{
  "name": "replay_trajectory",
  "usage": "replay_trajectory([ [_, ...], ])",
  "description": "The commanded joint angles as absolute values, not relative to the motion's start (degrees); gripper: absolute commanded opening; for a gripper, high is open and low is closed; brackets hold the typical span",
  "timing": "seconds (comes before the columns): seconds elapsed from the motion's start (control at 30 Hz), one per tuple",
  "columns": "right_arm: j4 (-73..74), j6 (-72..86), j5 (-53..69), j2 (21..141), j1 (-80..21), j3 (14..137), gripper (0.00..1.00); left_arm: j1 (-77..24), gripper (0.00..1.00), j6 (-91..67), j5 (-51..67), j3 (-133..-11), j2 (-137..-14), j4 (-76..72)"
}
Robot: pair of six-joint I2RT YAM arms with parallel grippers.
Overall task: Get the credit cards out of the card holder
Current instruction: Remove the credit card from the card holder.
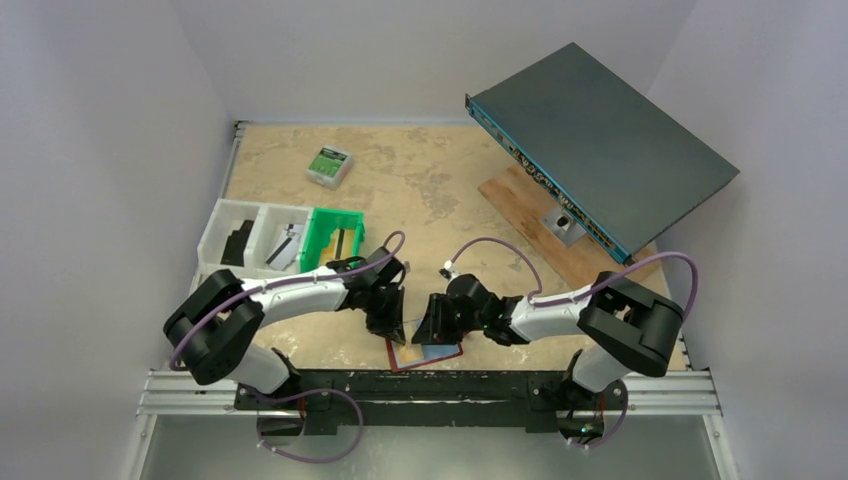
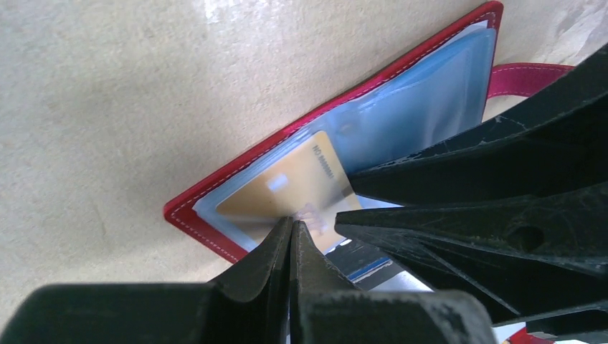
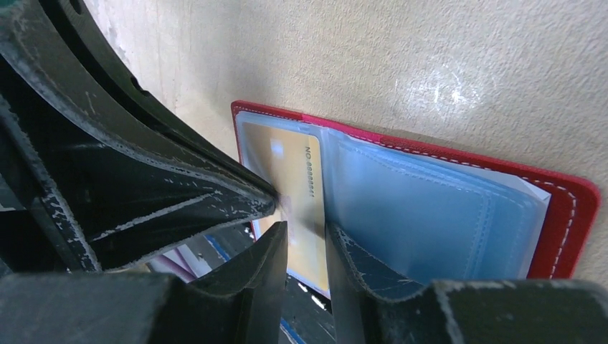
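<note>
**A:** Nearest to us are the two black fingers of the left gripper. They are pressed flat together with no gap, tips down on the open card holder.

**B:** Is it holding anything?

**A:** Nothing that I can see between them. The tips sit on the clear pocket over a gold card, and it looks like they are touching it.

**B:** And the other one?

**A:** The right gripper comes in from the opposite side, so close that the two nearly meet. Its fingers stand a narrow way apart, and a strip of the same gold card shows in the slot between them. I can't tell whether they have pinched the card or the pocket film (the angle is poor from here).

**B:** Where does the holder lie?

**A:** It lies flat on the tan table, at the near edge between the two arms. It is spread open with the red cover down and the pale blue pockets up. The gold card is in the half on the left gripper's side. The red tab pokes out past the far half, partly hidden behind the right gripper.

**B:** Anything else about?

**A:** There is a green bin off to the left beside some white trays. A small green-and-white box sits farther back, well apart from the holder.
</note>
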State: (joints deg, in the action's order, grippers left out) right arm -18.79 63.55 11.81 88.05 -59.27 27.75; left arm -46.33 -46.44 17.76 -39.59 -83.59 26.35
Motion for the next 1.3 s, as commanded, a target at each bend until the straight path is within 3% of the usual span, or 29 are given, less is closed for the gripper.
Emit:
replay_trajectory([
  [0.0,-21.7,64.3,12.9,91.3,-58.6,25.1,0.28,-47.4,0.0,-47.1,15.7,-39.6,-86.5,25.3],
  [0.2,-27.7,66.3,15.8,93.8,-57.0,22.2,0.27,-47.6,0.0,-47.5,16.2,-39.0,-86.7,24.2],
  [0.53,-29.0,66.9,15.5,94.4,-56.2,20.6,0.27,-47.5,0.0,-46.1,9.7,-40.8,-75.4,35.3],
  [1.27,-31.9,67.6,16.7,96.9,-56.2,20.3,0.28,-47.5,0.0,-46.5,12.6,-39.2,-82.1,29.1],
])
